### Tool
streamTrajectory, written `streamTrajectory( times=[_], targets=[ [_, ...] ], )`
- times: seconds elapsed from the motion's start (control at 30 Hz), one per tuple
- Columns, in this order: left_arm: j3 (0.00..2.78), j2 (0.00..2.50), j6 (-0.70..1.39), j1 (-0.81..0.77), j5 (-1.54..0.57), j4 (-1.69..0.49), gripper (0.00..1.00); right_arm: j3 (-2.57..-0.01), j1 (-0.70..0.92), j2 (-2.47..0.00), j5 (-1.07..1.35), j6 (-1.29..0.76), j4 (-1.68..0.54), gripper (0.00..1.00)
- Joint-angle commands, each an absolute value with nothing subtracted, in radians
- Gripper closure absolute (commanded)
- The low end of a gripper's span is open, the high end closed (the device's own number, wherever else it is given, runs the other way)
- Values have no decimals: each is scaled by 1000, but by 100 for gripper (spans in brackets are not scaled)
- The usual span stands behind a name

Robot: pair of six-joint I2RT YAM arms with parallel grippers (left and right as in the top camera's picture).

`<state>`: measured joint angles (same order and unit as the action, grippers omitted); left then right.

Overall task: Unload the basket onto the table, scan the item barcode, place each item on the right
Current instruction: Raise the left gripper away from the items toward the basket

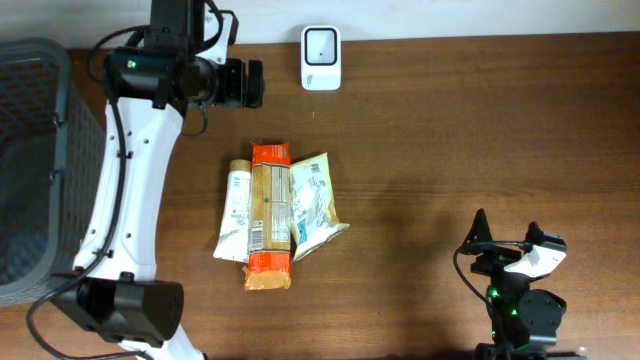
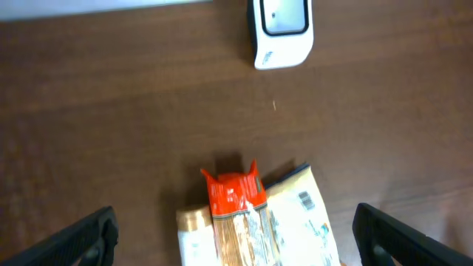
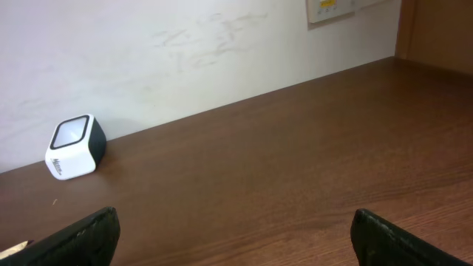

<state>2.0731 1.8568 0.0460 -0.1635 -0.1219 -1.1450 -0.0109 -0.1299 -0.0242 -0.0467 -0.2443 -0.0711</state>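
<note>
Three flat packets lie side by side mid-table: an orange-ended packet with a barcode label, a white and gold one on its left, and a white one on its right. The white scanner stands at the far edge. My left gripper hangs open above the table between the packets and the scanner, holding nothing. In the left wrist view the orange-ended packet shows between the spread fingers, with the scanner beyond. My right gripper is open and empty at the near right.
A dark mesh basket stands at the table's left edge. The right wrist view shows the scanner against a pale wall, with bare brown tabletop in front of the open right gripper.
</note>
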Motion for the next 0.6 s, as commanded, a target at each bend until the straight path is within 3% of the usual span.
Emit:
streamTrajectory(
  times=[0.0, 0.57],
  targets=[
    [2082, 1851, 30, -169, -115, -1114, 1, -6, -124, -19, -52, -251, -78, 1],
    [2078, 1851, 30, -170, -115, -1139, 1, -6, -124, -19, -52, -251, -78, 1]
  ],
)
